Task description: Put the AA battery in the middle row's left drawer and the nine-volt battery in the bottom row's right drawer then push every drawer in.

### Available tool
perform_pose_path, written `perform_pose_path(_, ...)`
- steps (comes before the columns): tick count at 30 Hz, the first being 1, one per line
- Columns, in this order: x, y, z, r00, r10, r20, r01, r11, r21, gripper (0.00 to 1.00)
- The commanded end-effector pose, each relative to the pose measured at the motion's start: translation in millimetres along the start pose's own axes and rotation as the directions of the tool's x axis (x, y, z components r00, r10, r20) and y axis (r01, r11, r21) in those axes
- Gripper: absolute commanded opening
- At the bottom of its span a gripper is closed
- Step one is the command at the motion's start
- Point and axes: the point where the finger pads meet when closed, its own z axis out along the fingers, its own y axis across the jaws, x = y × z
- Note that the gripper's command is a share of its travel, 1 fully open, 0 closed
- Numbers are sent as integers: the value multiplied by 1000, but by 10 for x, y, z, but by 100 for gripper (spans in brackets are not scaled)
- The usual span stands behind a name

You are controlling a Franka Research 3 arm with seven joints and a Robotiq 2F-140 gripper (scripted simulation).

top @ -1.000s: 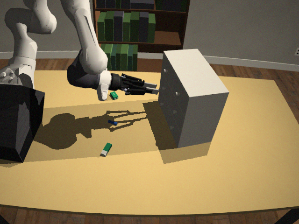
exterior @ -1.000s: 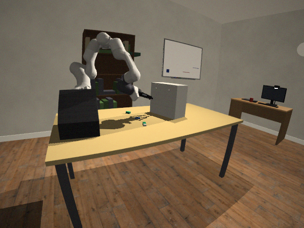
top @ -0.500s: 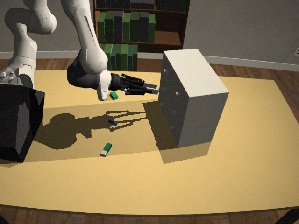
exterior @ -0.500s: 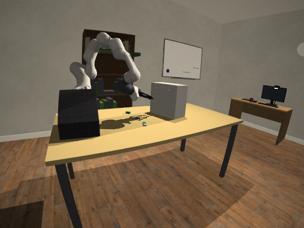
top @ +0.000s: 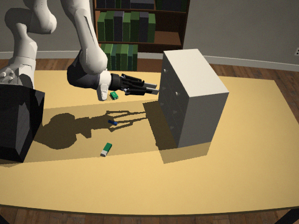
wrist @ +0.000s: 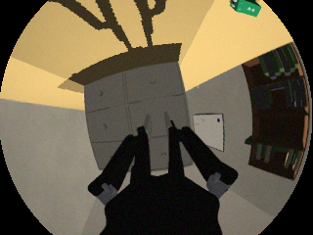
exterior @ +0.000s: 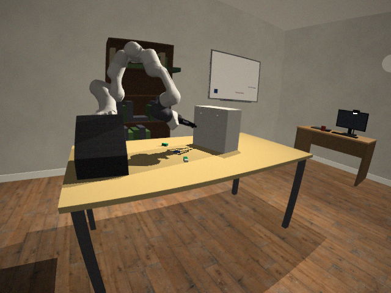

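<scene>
With our gripper (top: 157, 87) (exterior: 195, 126) (wrist: 157, 118) slightly apart and clamping nothing, we judge the middle-left drawer's knob (top: 164, 88) lies just ahead, at three o'clock from above; the AA battery (top: 112, 122) (exterior: 176, 151) lies on the table (top: 135, 183) (exterior: 151, 179) (wrist: 215, 59) towards eight.

Can make out no change from earlier pictures to now, in my tool (top: 157, 88) (exterior: 195, 126) (wrist: 157, 118) or around it.
</scene>
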Motion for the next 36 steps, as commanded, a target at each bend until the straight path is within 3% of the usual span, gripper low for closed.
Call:
perform_pose_path(1,6,-9,2,1000,-1,-1,1,1000,1,20)
perform_pose_path(19,-1,-9,20,1000,-1,-1,1,1000,1,20)
perform_pose_path(36,-79,-10,236,1000,-1,-1,1,1000,1,20)
